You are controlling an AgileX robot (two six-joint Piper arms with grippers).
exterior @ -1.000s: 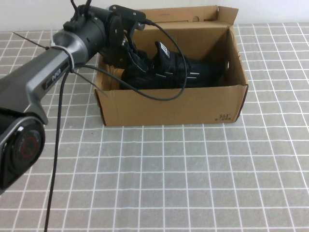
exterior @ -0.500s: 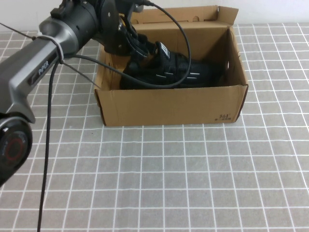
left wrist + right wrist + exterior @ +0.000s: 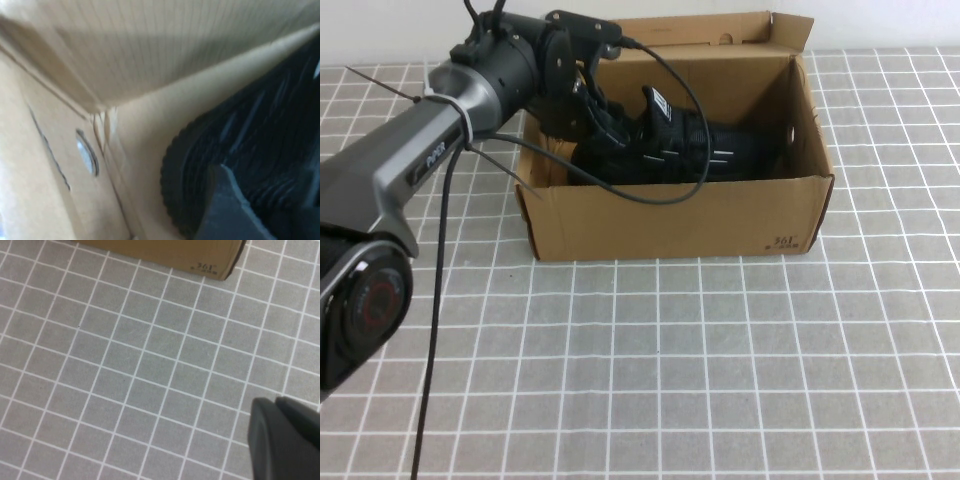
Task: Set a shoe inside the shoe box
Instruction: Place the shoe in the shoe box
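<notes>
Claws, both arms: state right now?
Left claw: inside the shoe box at the shoe; grip cannot be told.
Right claw: above the table, cannot be told.

The shoe box [image 3: 680, 215] is brown corrugated cardboard, matt, with fine ribs showing on its inner walls. The shoe [image 3: 670, 148] inside it is black knit cloth, matt, and its sole [image 3: 200, 170] looks like ridged rubber. The left gripper [image 3: 590, 112], at the shoe's heel end in the box, is dark matt plastic on a smooth grey arm; the right gripper [image 3: 285, 440] is also dark and matt above the table [image 3: 720, 380], which has a grey, matt, grid-lined surface.
</notes>
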